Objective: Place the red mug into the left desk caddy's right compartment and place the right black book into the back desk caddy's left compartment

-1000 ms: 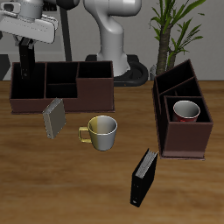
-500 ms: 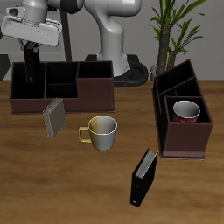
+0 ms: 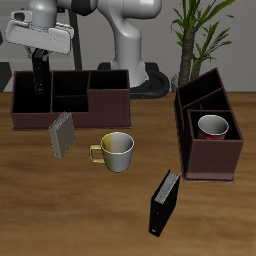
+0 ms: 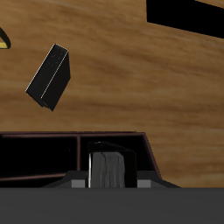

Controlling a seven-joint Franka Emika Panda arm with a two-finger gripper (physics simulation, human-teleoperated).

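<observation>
Holding right black book (image 3: pixel 39 82) clenched in gripper (image 3: pixel 38 62) over back desk caddy (image 3: pixel 100 105); likely light, stiff, slick-covered, best pinched across flat covers.

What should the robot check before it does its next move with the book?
1. Red mug inside the right desk caddy: ok, it sits in a near compartment.
2. Right black book hangs over the back desk caddy: ok, above the end compartment, upright.
3. End effector holds the book: ok, the book hangs under it.
4. Book's bottom edge free of the caddy walls: cannot tell, the wrist view shows it between the walls but not the gap.
5. Compartment under the book free of other things: cannot tell, it looks dark.
6. Grey book, yellow-green mug and other black book out of the way: ok, all on the table nearer the front edge.
</observation>
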